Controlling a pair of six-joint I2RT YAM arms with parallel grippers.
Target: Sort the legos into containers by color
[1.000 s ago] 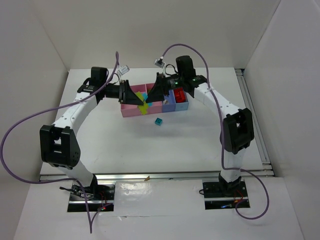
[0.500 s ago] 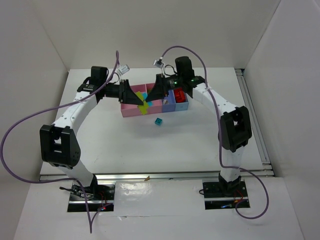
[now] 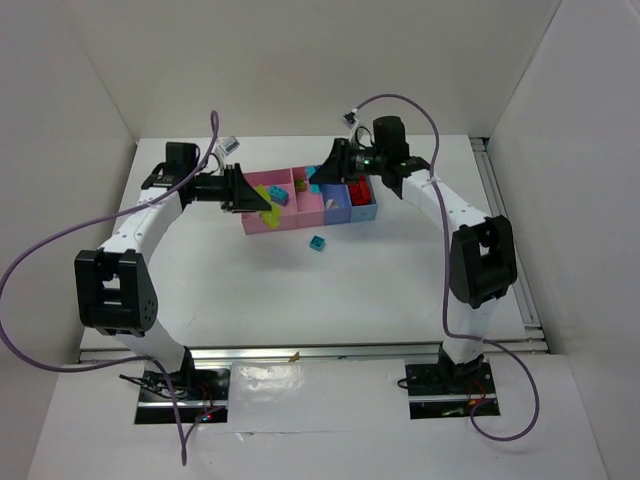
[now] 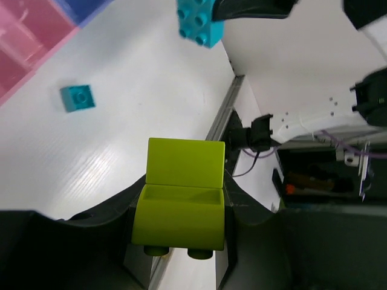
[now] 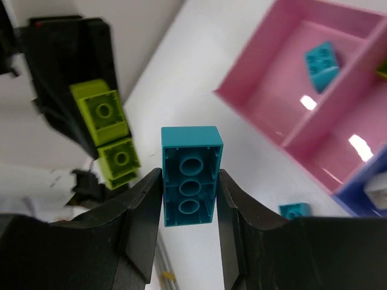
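Observation:
My left gripper (image 4: 184, 188) is shut on a yellow-green lego (image 4: 184, 162), held over the left part of the containers (image 3: 300, 222). In the top view that yellow-green lego (image 3: 264, 208) hangs at the pink bin's left end. My right gripper (image 5: 190, 184) is shut on a cyan brick (image 5: 191, 144), its hollow underside facing the camera, above the bins (image 3: 313, 186). One small cyan lego (image 3: 317, 243) lies loose on the table in front of the bins. Another cyan lego (image 5: 321, 63) sits in a pink bin (image 5: 260, 90). Red legos (image 3: 357, 190) fill the rightmost bin.
A pale piece (image 5: 378, 193) lies in the periwinkle bin (image 5: 357, 193). White walls close in the table at the back and sides. A metal rail (image 3: 505, 230) runs along the table's right edge. Purple cables loop from both arms.
The right gripper shut on the cyan brick and lowered back to the right. The left gripper drew left with the yellow-green lego. The two grippers now stand apart.

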